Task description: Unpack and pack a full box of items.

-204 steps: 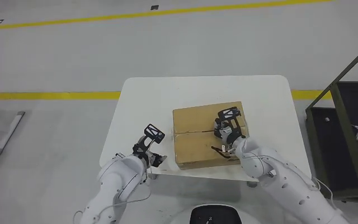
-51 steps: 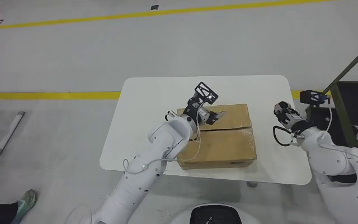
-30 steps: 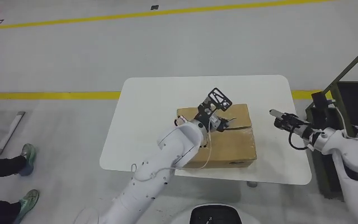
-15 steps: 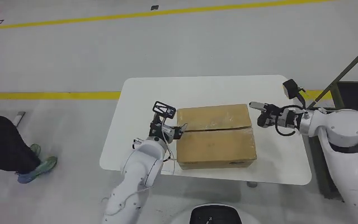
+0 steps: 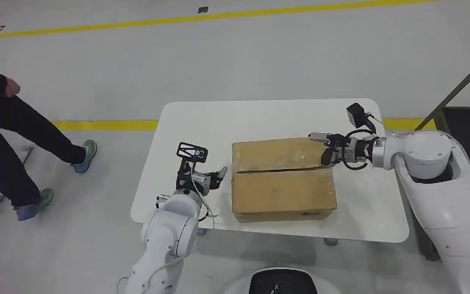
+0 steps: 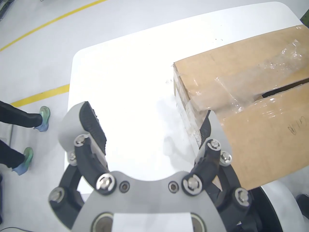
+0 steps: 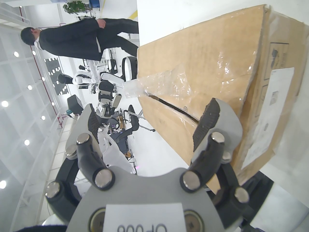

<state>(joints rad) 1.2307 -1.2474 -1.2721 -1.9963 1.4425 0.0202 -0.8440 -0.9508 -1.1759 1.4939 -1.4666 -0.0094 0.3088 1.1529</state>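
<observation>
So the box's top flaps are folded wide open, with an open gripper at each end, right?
No: the box has its flaps lying flat, just a narrow slit between them, as the top view shows. The left gripper and right gripper are open, one at each end.

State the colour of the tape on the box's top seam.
Clear, shiny tape over the brown box, best seen in the left wrist view.

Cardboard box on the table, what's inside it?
The box is nearly shut: only a dark gap shows between its top flaps, by torn clear tape; contents are hidden.
</observation>
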